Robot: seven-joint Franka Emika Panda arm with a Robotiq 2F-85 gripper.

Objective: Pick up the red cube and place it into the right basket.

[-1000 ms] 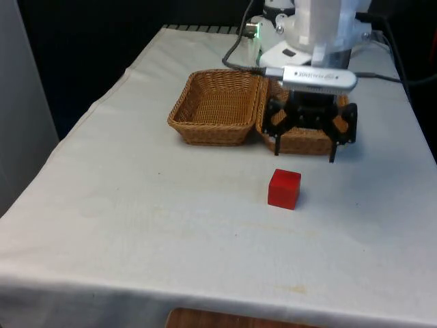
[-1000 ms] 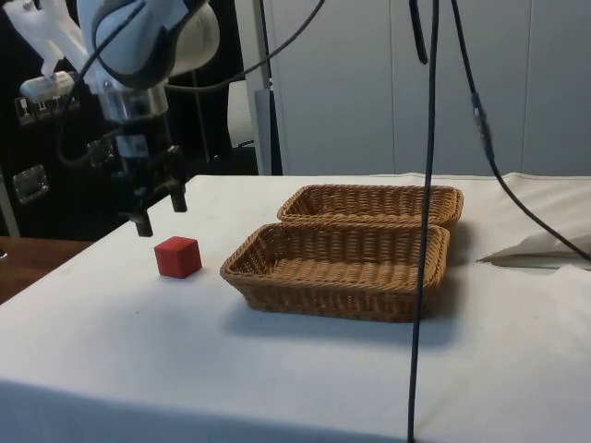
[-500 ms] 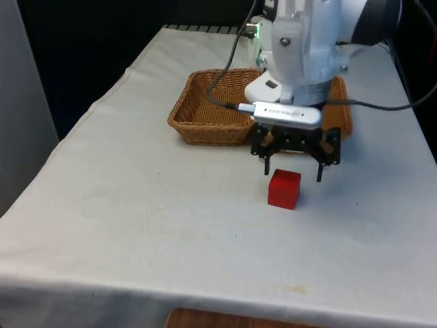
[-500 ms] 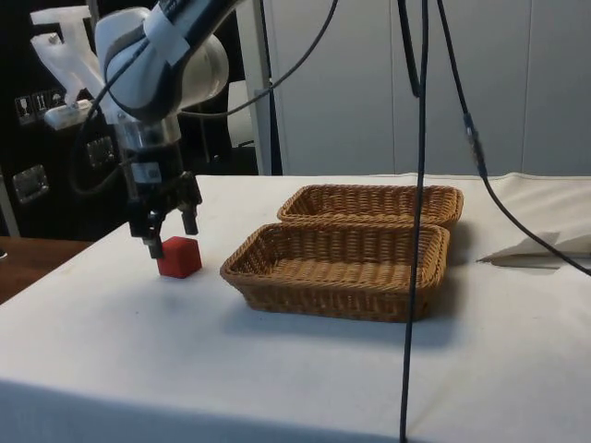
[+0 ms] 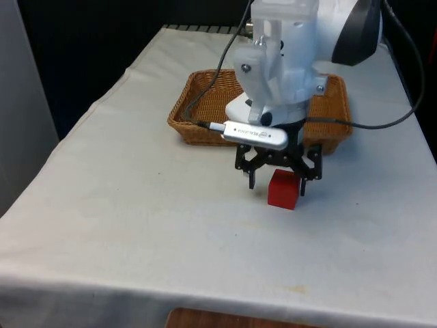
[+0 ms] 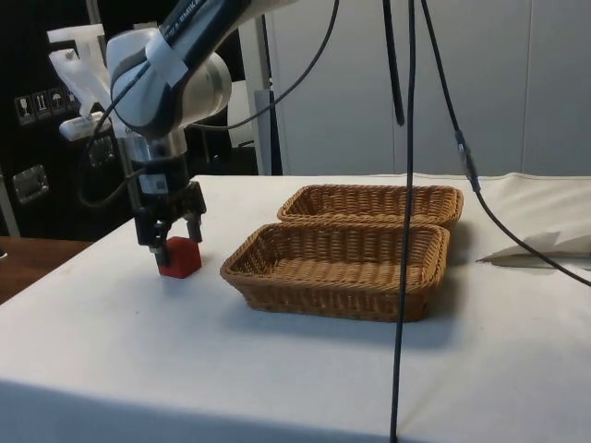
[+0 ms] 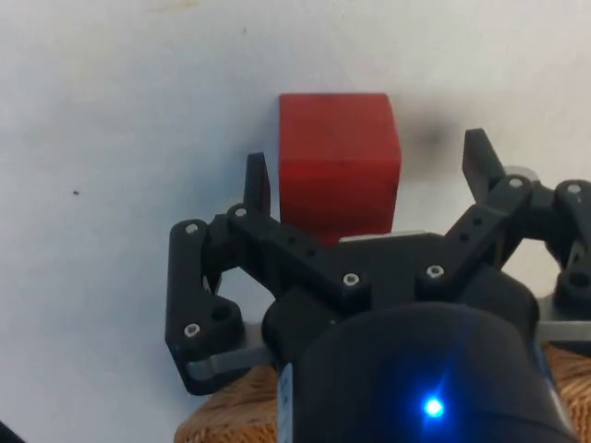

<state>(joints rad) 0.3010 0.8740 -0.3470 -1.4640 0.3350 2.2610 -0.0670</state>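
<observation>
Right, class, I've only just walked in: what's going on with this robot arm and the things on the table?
The white robot arm has its black claw low over the red cube, fingers open and standing either side of it without gripping. The cube sits on the white cloth, apart from the two wicker baskets set side by side. Both baskets look empty, so the cube is not yet picked up.
</observation>
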